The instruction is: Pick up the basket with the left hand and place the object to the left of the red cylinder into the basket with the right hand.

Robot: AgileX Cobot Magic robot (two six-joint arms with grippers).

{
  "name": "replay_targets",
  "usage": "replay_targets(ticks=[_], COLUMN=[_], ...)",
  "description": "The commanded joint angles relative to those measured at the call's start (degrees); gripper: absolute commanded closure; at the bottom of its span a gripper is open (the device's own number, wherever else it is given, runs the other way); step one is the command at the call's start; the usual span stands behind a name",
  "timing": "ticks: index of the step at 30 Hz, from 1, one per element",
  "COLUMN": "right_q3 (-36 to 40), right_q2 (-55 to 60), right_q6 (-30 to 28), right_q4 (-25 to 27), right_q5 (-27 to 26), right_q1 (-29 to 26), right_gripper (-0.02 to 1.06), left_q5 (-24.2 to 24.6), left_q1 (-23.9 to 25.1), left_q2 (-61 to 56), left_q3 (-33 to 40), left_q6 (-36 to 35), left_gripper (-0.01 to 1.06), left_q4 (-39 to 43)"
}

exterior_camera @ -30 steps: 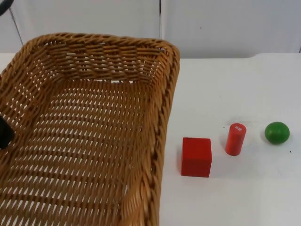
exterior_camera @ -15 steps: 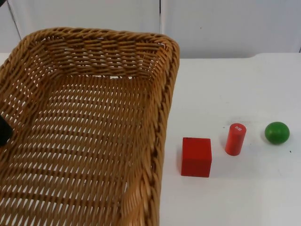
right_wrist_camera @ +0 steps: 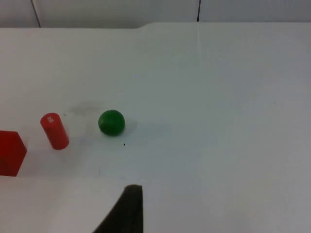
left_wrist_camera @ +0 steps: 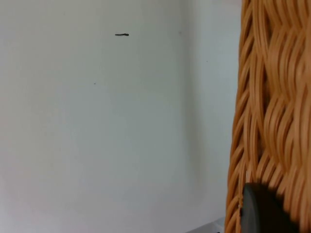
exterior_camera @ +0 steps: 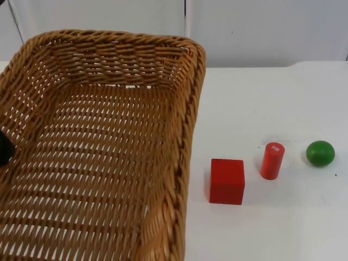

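Filling the left part of the top view, the woven basket point(exterior_camera: 98, 147) is lifted toward the camera, and the left gripper point(exterior_camera: 4, 149) shows as a black tip at the basket's left wall; the left wrist view has a black fingertip point(left_wrist_camera: 262, 211) against the wicker wall, so the left gripper is clamped on the basket. To the right of the basket on the white table point(exterior_camera: 272, 92) sit a red cube point(exterior_camera: 227, 181), then a red cylinder point(exterior_camera: 272, 160) standing upright just beside the cube, then a green ball point(exterior_camera: 319, 153) near the cylinder. I cannot tell whether the right gripper point(right_wrist_camera: 124, 213) is open or closed; it hangs over bare table, well apart from all three things.
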Motion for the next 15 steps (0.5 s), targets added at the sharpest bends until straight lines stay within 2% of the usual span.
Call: replay_targets(ticks=[1, 4, 9, 15], right_q3=[-0.8, -1.4, -3.2, -5.8], right_q2=[1.1, 2.9, 11.7, 19.9], right_q6=[-0.4, -1.3, -3.8, -3.9], right_q4=[-0.2, -0.2, 0.0, 0.0], right_q5=[-2.0, -3.4, -8.8, -12.3], right_q1=[-0.3, -0.3, -0.3, -0.3], right_gripper=[-0.01, -0.01, -0.01, -0.01], left_q5=[-0.3, -0.3, -0.3, -0.3], left_q1=[-0.2, -0.2, -0.2, -0.2], left_q2=[-0.7, -0.7, -0.7, -0.7], left_q3=[0.1, 0.1, 0.1, 0.1], left_q6=[-0.4, -0.4, -0.4, -0.4], left_gripper=[1.05, 1.05, 1.05, 1.05], left_q4=[-1.8, -1.8, -1.8, -1.9])
